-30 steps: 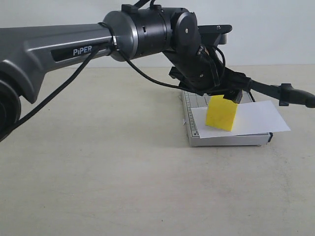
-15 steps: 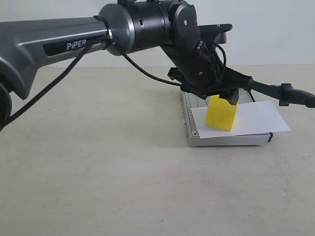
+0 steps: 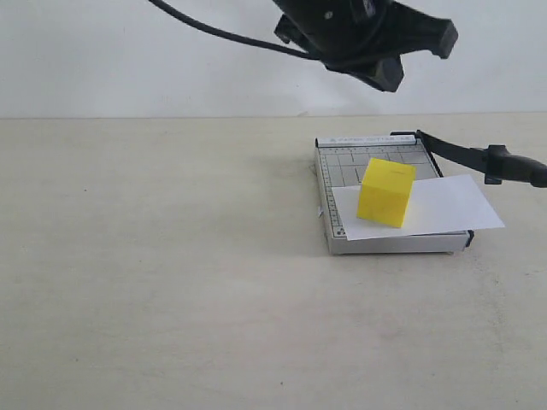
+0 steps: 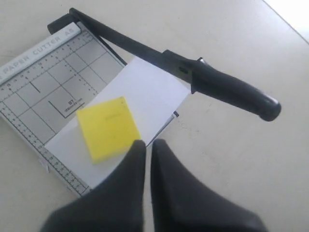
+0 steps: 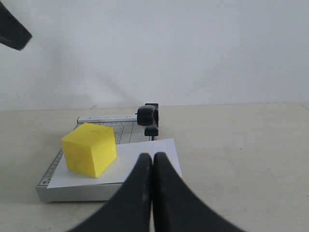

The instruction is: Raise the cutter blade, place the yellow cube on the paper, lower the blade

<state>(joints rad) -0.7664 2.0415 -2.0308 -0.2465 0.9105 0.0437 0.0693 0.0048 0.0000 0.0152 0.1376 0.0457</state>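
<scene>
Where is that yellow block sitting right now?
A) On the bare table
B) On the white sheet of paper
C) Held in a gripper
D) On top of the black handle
B: the yellow cube rests on the paper, which lies across the cutter base, while the left gripper is shut and empty, well above it.
</scene>
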